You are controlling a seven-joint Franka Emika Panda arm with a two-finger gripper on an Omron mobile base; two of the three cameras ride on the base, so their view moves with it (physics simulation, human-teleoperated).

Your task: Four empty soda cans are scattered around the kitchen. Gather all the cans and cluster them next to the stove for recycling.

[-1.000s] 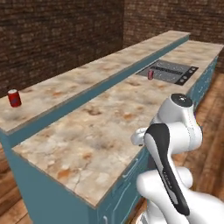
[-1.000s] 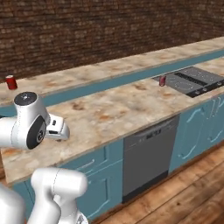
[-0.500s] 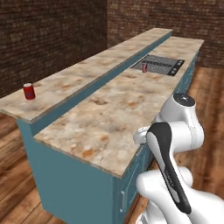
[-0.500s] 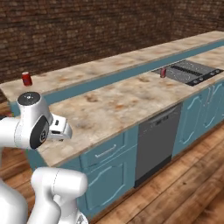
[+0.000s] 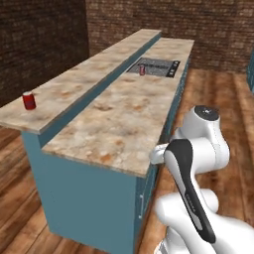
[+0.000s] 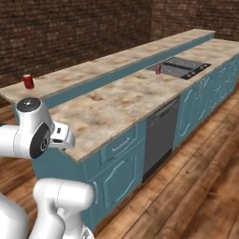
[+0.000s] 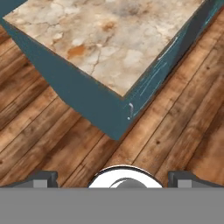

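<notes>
In the left base view, the whole picture had shifted since a second earlier: my base drove, the things did not move. One soda can (image 5: 29, 100) stood on the raised ledge near its end, another soda can (image 5: 142, 70) just beside the stove (image 5: 153, 67).

In the right base view, the same two cans (image 6: 28, 81) (image 6: 158, 69) appeared.

In the hand view, my jaws (image 7: 113, 177) were wide open and empty, over the surface (image 7: 109, 39) corner. I judged the ledge can was the next one to fetch.

arm (image 5: 198, 149): glossy white rounded links | dark grey-black joint bands | gripper (image 7: 112, 177): dark finger tips
</notes>
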